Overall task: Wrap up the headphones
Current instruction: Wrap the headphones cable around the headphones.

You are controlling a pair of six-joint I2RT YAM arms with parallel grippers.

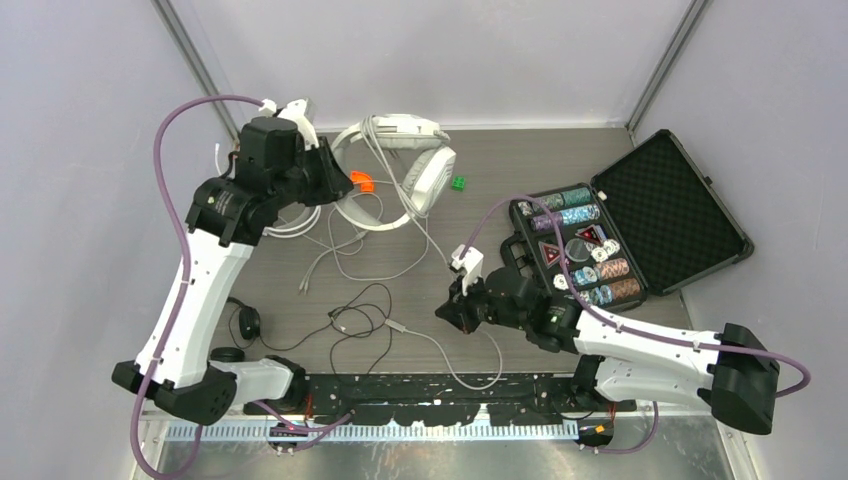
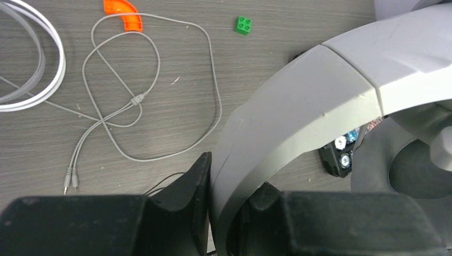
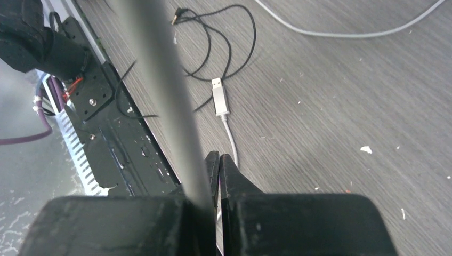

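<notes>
Wrap step: white headphones (image 1: 425,170) at upper centre of the desk (image 1: 520,170), cord end low centre.
Left end effector (image 2: 230,184) is clenched on the headband (image 2: 298,101). Right end effector (image 3: 219,162) has its jaws nearly closed and looks to be pinching the white cord (image 3: 228,133) some way behind its USB plug (image 3: 219,96). Advice: hold the headband fixed as the anchor, lift the cord clear of the black cord (image 3: 250,37) looped beside the plug, then lay turns under light tension, side by side. Snagging on the black loops is the main risk.
</notes>
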